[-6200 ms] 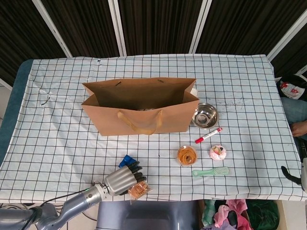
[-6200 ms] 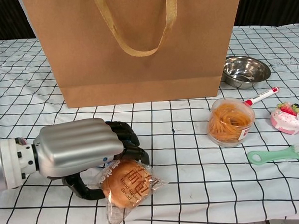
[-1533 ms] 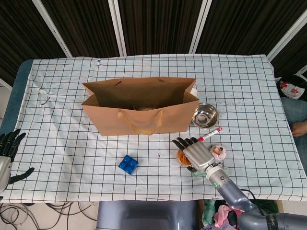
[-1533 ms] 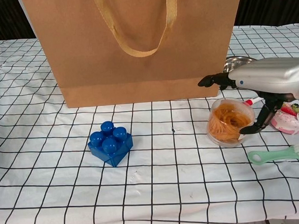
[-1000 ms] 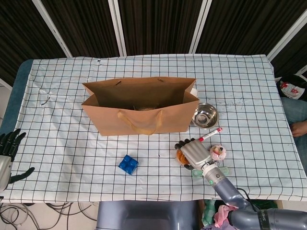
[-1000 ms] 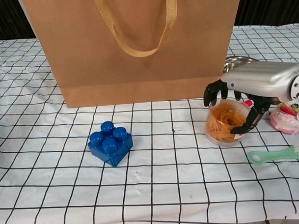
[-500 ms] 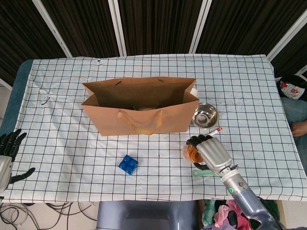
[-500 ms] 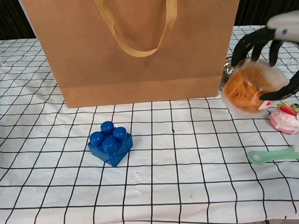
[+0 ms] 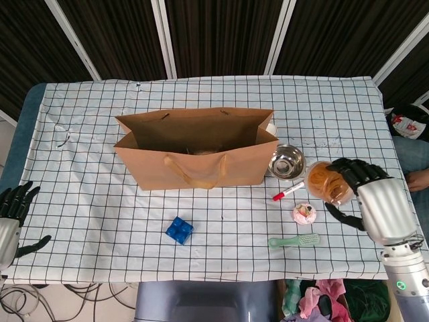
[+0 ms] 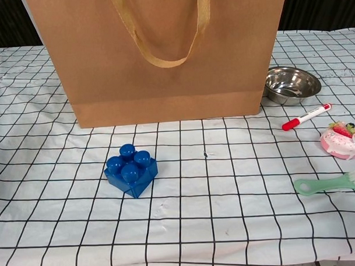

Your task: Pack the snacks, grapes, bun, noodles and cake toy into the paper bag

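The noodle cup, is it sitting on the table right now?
No, the right hand holds the noodle cup up in the air beside the steel bowl, off the table.

Bag mouth: paper bag (image 9: 194, 151) open upward, unobstructed | Right flank: steel bowl (image 9: 287, 162) just beside bag; marker (image 9: 290, 190), cake toy (image 9: 304, 213), brush (image 9: 294, 240) nearby | Front: blue block (image 9: 178, 229) apart.

A worktop (image 9: 100, 201) is covered by a white cloth (image 9: 348, 107) with a black grid. Dark panels (image 9: 214, 33) divided by pale slanted frames (image 9: 163, 37) are seen behind it. Clothing (image 9: 322, 298) is piled below the front edge.
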